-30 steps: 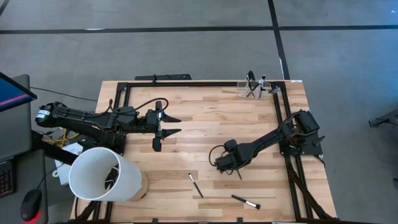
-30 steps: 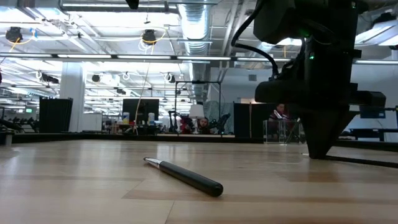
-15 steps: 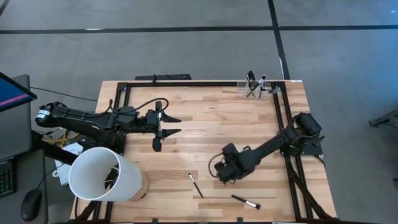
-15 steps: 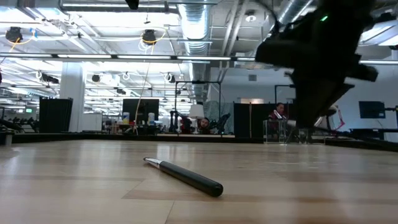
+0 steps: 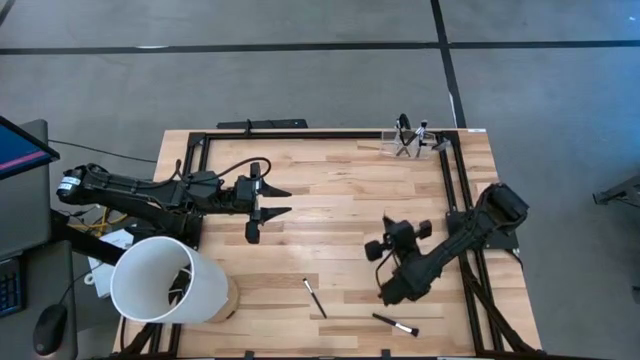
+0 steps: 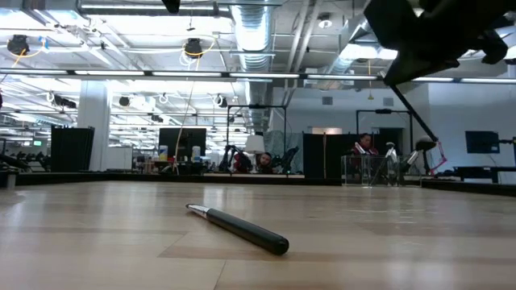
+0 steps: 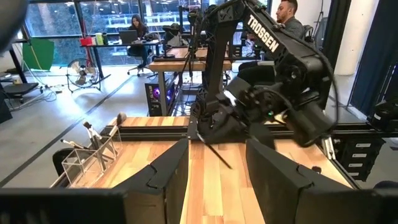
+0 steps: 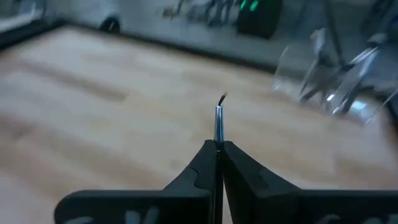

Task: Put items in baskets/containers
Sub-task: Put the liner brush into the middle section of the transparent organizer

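Note:
My right gripper [image 5: 392,232] hangs above the table's right half, shut on a thin makeup brush [image 8: 218,121] whose silvery ferrule and small tip stick up above the fingertips. The same brush [image 7: 216,154] shows as a slanting dark line in the left wrist view and in the low view [image 6: 415,115]. The clear holder [image 5: 412,143] stands at the far right edge with several brushes upright in it. Two more brushes lie flat near the front edge [image 5: 315,297] [image 5: 396,325]. My left gripper [image 5: 280,200] waits open and level at the left. My right gripper pinches the brush's handle [image 8: 218,142] between its two fingertips. The brush stands steeply across the fingers, ferrule and tip up, its handle hanging down. It is lifted clear of the table.
A big white tub [image 5: 160,280] stands upright at the near left corner. A black frame rail [image 5: 450,200] borders the wooden table. Bare wood lies between my right gripper and the holder [image 8: 336,81]. People sit at desks in the room beyond.
My right gripper has risen from the table with the thin brush and gone toward the far edge. It has tipped up from pointing down to pointing toward the far edge, nearly level. The brush has been lifted clear.

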